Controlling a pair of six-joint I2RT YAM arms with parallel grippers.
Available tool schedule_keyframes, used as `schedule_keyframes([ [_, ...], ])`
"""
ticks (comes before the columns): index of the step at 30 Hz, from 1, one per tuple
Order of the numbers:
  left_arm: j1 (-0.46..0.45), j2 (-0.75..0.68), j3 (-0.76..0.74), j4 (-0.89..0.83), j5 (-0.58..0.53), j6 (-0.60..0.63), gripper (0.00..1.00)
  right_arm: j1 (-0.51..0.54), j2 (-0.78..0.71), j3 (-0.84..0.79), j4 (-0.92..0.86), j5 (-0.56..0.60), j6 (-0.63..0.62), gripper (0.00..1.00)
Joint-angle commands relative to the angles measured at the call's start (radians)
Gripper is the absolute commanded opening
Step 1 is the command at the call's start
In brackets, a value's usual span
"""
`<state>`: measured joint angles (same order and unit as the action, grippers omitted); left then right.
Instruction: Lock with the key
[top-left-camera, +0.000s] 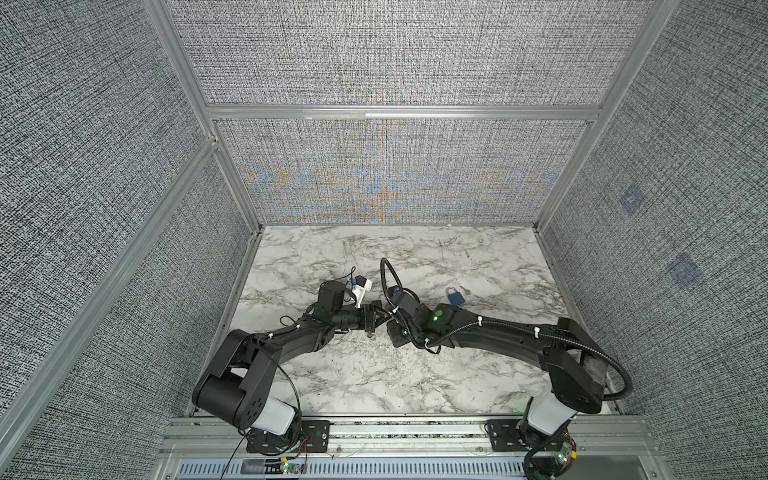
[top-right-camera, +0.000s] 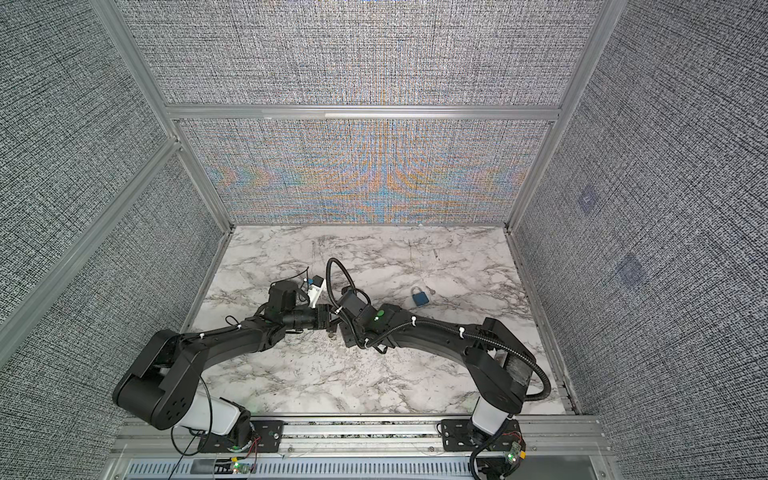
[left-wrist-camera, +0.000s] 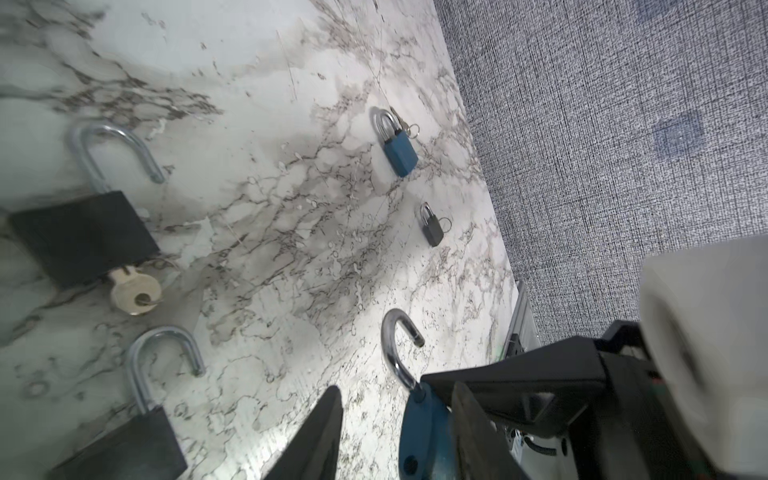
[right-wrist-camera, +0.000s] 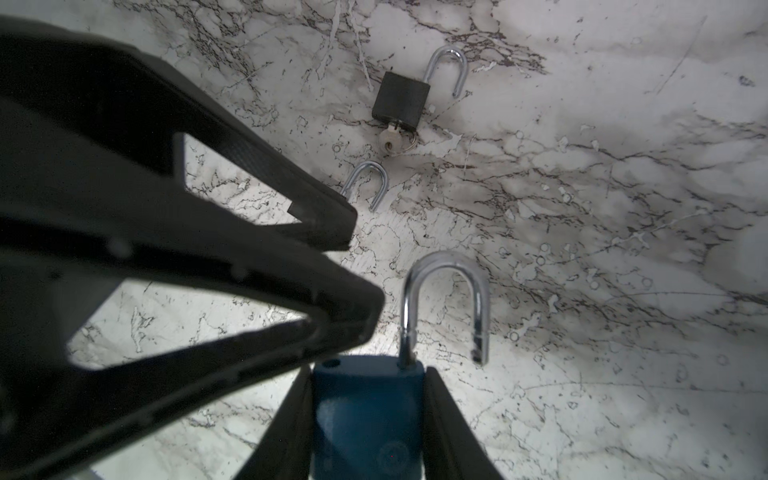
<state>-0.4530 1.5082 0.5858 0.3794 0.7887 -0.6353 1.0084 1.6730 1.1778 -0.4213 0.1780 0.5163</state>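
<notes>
Right gripper (right-wrist-camera: 369, 374) clamps the blue padlock (right-wrist-camera: 365, 419), its shackle (right-wrist-camera: 442, 266) open; your left gripper (left-wrist-camera: 397, 390) stands half-open, empty, flanking it. Press off-centre and the padlock could twist loose.

Surface finishes at my right pincer (right-wrist-camera: 368, 370).
Blue padlock (right-wrist-camera: 368, 419): matt body, glossy metal shackle (right-wrist-camera: 442, 261); my fingers (right-wrist-camera: 444, 424): matt black plastic.

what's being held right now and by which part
The right gripper holds the blue padlock by the sides of its body, with the shackle open and free. The left gripper is open beside it and grips nothing.
</notes>
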Motion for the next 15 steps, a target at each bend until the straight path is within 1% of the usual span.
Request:
schedule_keyframes([
  [1, -0.013, 0.019, 0.006, 0.038, 0.030, 0.005, 0.45, 0.001, -0.017, -0.002, -0.011, 0.008, 0.003, 0.27],
  [8, -0.050, 0.043, 0.028, 0.071, 0.034, -0.005, 0.42, 0.003, -0.032, -0.009, -0.020, 0.006, 0.004, 0.27],
  [15, -0.062, 0.079, 0.043, 0.097, 0.039, -0.019, 0.37, 0.006, -0.032, -0.006, -0.019, 0.006, 0.007, 0.27],
])
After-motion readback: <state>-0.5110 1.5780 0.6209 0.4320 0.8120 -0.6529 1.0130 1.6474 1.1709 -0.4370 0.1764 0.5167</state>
